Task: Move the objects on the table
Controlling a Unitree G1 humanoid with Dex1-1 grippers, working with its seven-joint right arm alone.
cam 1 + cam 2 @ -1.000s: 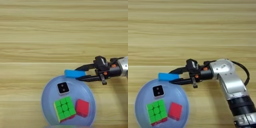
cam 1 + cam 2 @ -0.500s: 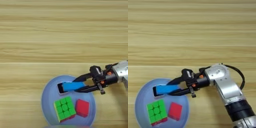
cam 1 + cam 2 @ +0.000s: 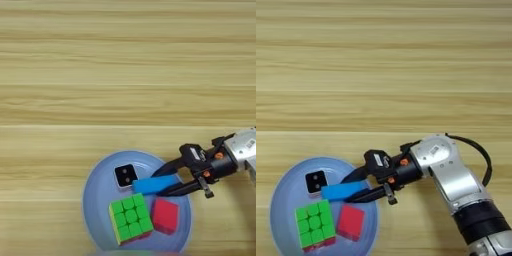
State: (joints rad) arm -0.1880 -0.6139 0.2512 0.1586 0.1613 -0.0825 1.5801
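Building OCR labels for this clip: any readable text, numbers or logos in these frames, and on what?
None readable.
White cube: black face with two pale marks, no letters or digits to make out.
Puzzle cube: plain green tiles, no logo visible.
Blue block, red cube, plate: unmarked.
Gripper and arm: orange dots only, no lettering legible.

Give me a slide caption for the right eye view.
Right end effector holds the blue block over the pale-blue plate, beside the white cube, puzzle cube and red cube.
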